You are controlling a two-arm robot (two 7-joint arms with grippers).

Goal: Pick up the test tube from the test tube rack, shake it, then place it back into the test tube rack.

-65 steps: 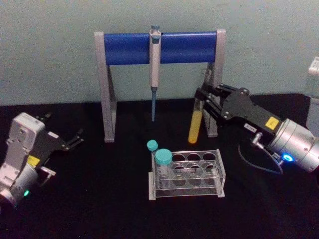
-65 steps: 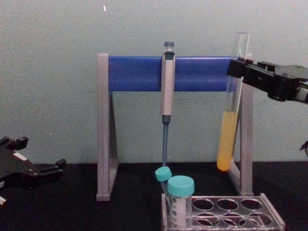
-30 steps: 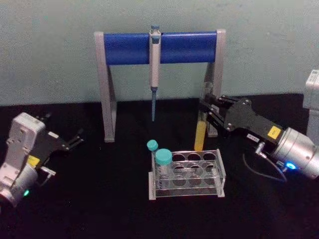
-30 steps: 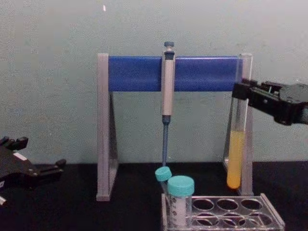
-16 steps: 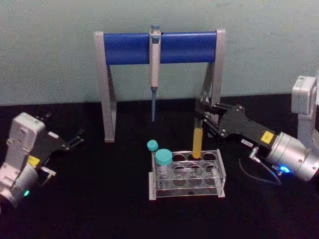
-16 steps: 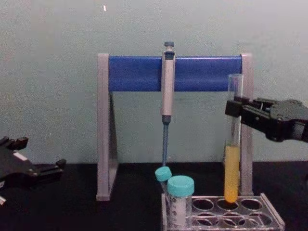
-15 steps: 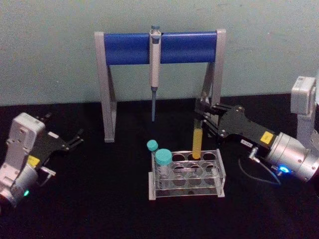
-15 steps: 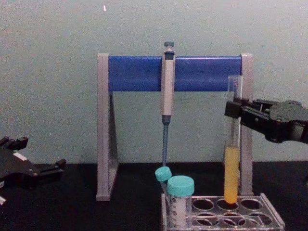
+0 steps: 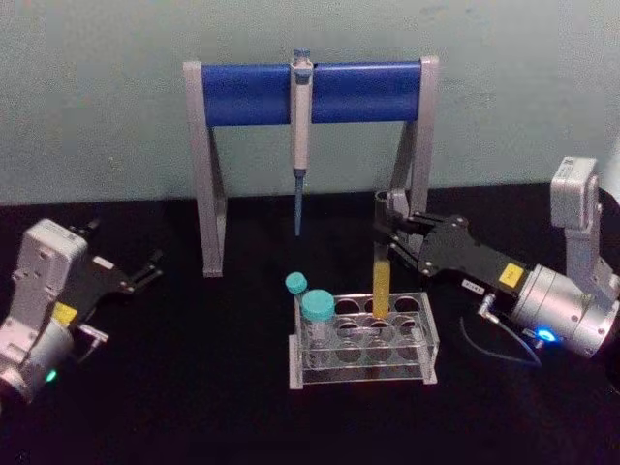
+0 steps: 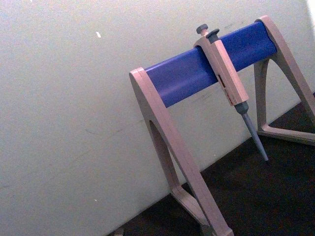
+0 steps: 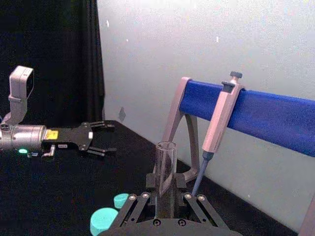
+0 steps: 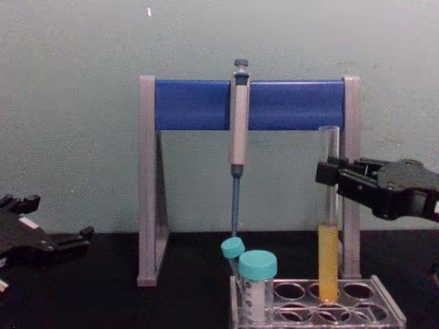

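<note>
Tube [image 9: 381,266]: upright, lower end down in a back-row hole of the rack [image 9: 360,376]. It is long, thin clear glass, open-topped, with yellow-orange liquid in the lower part.
Right gripper [image 9: 382,231]: reaches in from the right, black fingers clamped on the tube's bare upper glass, above the liquid.
Left gripper [image 9: 147,270]: well off to the left, low over the table, fingers apart, holding nothing.
Rack: low, clear plastic, rows of round holes.
Neighbours: wide capped tube [image 9: 317,320] at the rack's left end, thin capped tube [image 9: 295,284] just behind it. Both are teal-topped, apart from the tube.
Behind: grey-legged stand [image 9: 208,174] with a blue bar. A grey pipette [image 9: 301,116] hangs at its middle. The right leg rises just behind the tube.
Table [image 9: 194,387]: black, matte.
</note>
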